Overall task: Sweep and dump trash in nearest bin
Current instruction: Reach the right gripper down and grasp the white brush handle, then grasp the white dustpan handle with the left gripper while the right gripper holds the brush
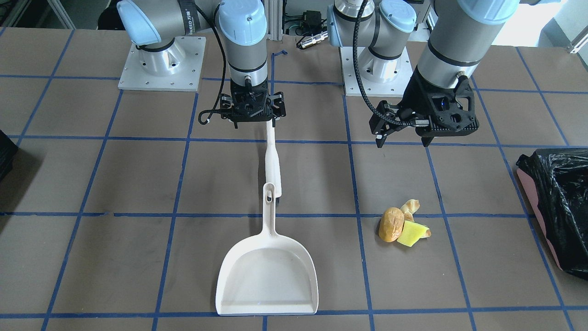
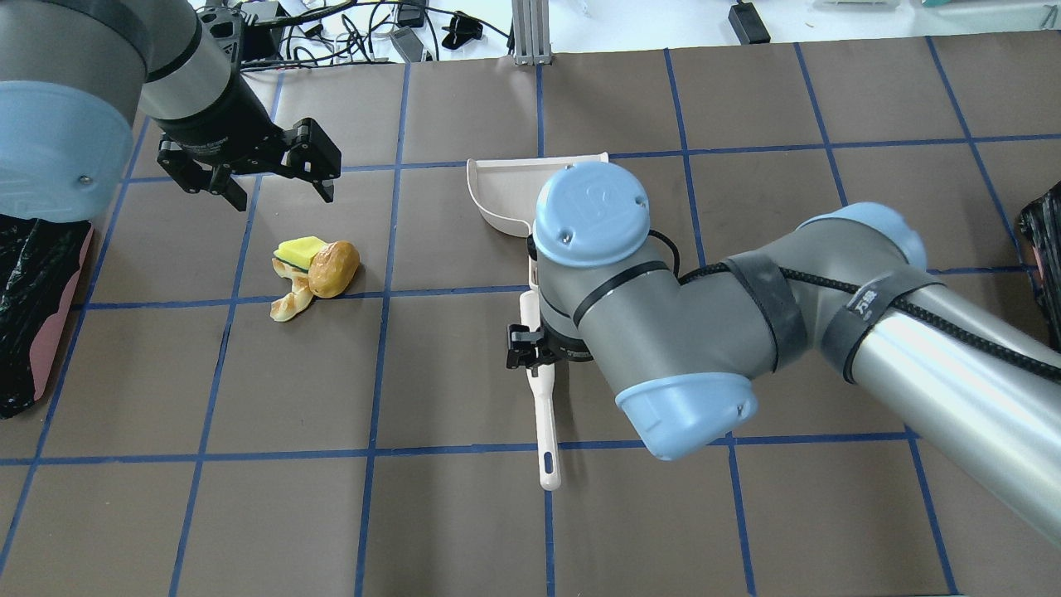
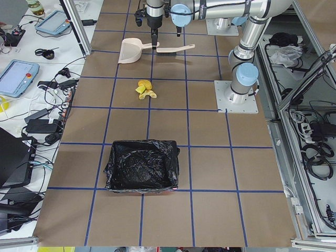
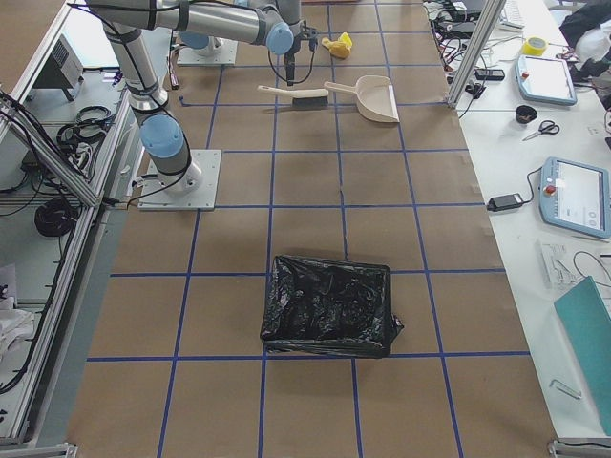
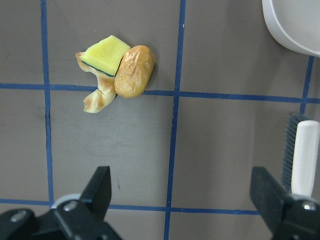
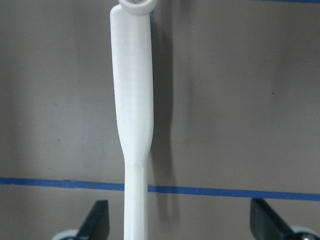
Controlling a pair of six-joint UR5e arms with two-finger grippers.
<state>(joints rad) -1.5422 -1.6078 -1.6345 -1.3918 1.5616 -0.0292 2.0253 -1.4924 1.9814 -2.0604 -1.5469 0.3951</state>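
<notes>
The trash point(image 1: 404, 225) is a tight cluster of three pieces on the brown table: an orange-brown lump point(image 5: 134, 71), a yellow wedge point(image 5: 104, 51) and a tan curved bit point(image 5: 99, 99). My left gripper point(image 1: 402, 143) hangs open above the table just short of the pile point(image 2: 315, 269), holding nothing. The white dustpan point(image 1: 266, 276) lies flat, mouth away from me. A white brush handle point(image 6: 132, 125) runs between the wide-open fingers of my right gripper point(image 6: 182, 215), nearer one finger. The pink-sided bin point(image 1: 556, 207) with its black bag stands on the table on my left.
The brush's bristle head point(image 5: 290, 150) lies beside the dustpan handle point(image 1: 268, 202). A second dark bag-lined container point(image 4: 329, 305) stands towards the table's other end. My right arm's elbow point(image 2: 688, 332) covers part of the dustpan in the overhead view. Blue tape lines grid the table.
</notes>
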